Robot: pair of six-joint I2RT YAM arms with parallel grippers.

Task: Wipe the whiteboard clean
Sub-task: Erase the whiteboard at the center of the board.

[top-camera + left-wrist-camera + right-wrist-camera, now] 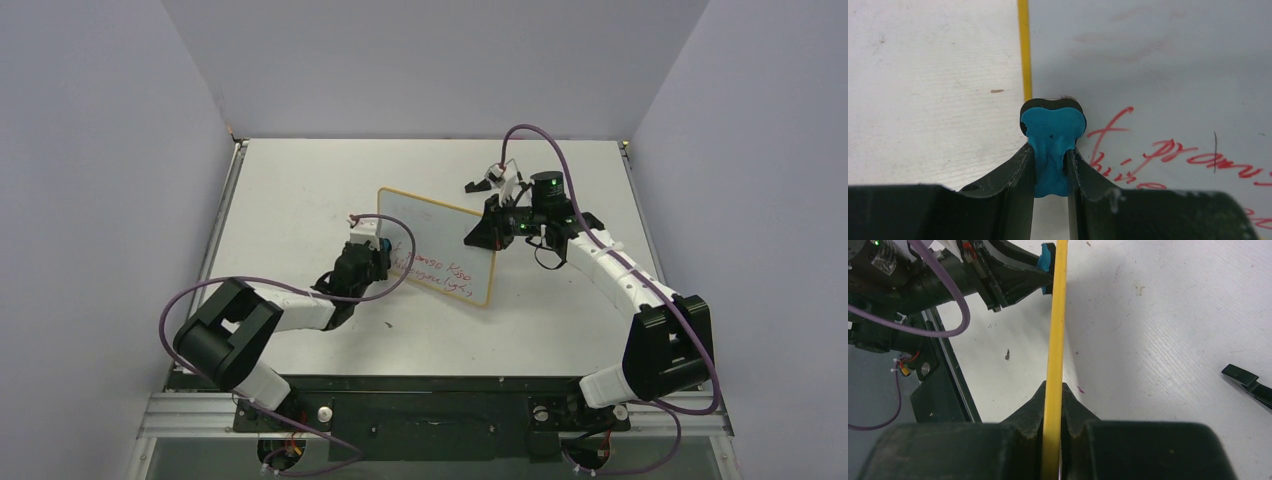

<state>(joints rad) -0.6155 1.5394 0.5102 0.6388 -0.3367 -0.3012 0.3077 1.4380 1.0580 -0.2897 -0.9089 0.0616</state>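
Near the middle of the white worktop, a small rectangular whiteboard with a thin light-wood frame — tipped up on edge, written face turned toward the left arm. Pinched at its right-hand edge by the right tool. From the right wrist view, jaws pressed onto the yellowish frame from both sides, the frame running straight up between them. Cannot tell whether the board's lower edge touches the worktop.

At the board's left edge, the left tool, jaws narrowly apart and gripping a small blue-and-black eraser block. Squeezed at the blue body, black pad forward and lying against the board face just inside the frame. To the right of the eraser, red handwritten lines across the lower part of the face. Above them, only faint pinkish smears.

On the back side of the board, a small black angled piece — flat on the worktop, apart from the board.
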